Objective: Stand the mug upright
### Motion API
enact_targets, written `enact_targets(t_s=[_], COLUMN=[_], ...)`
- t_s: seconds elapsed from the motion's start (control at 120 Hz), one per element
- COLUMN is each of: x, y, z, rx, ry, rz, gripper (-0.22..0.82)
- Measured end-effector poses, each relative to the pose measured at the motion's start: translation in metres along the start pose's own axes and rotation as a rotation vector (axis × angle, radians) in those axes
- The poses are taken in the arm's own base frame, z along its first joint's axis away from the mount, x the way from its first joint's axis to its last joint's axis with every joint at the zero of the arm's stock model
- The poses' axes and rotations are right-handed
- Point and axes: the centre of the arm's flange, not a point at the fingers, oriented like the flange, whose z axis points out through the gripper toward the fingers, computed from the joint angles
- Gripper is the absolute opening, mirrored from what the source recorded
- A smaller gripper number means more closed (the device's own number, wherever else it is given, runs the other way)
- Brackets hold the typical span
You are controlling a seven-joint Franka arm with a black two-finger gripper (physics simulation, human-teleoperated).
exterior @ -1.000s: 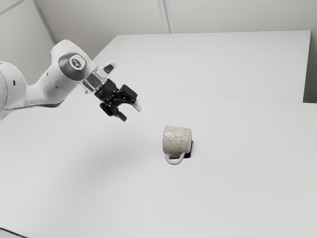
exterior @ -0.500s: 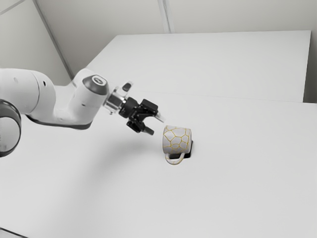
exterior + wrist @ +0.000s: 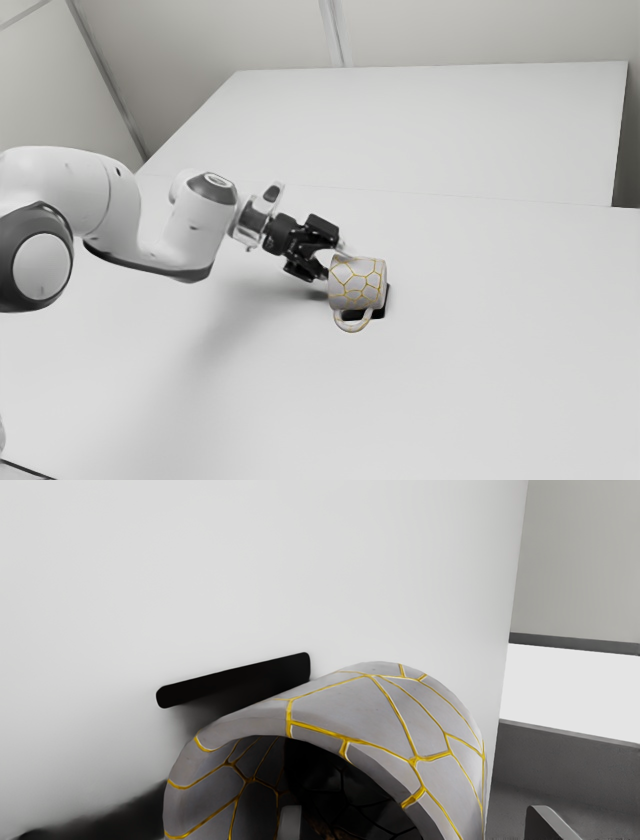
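Note:
The white mug with gold crack-like lines (image 3: 357, 282) lies on its side on the table, its handle toward the exterior view's bottom. My gripper (image 3: 335, 262) is at the mug's mouth, on the side toward the exterior view's left. In the wrist view the mug (image 3: 370, 715) has its dark mouth facing my hand. The gripper (image 3: 417, 824) stands open across the mug's wall: one fingertip shows in front of the mouth, the other outside the mug with a gap. How deep the first one reaches is unclear.
A flat black object (image 3: 384, 303) lies against the mug, partly hidden by it; the wrist view shows this black piece (image 3: 235, 680) beside the mug's wall. The white tabletop (image 3: 480, 380) stretches around them, and a cable crosses the exterior view's lower left corner.
My gripper has moved toward the exterior view's right and downward, from well short of the mug to its mouth. The mug and the black object have stayed put.

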Motion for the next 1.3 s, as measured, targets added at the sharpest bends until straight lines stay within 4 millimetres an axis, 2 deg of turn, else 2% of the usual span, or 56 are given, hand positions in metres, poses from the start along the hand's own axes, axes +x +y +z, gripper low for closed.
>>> enact_targets(t_s=[0.15,0.358,0.667,0.8,0.933,1.067,1.175,1.3], x=[-0.002,0.000,0.001,0.001,0.000,-0.017,-0.032,-0.046], y=[-0.001,0.005,0.024,0.034,0.067,0.091,0.106,0.106], z=[0.010,0.011,0.016,0.008,-0.023,-0.036,-0.036,-0.026], rx=[-0.029,-0.048,-0.056,-0.036,0.125,0.363,0.561,0.748], ry=[-0.009,-0.009,-0.020,-0.021,-0.078,-0.204,-0.298,-0.361], rz=[0.008,0.045,0.126,0.170,0.317,0.443,0.534,0.613], gripper=[0.27,0.00,-0.14,-0.16,-0.17,-0.18,-0.18,-0.18])
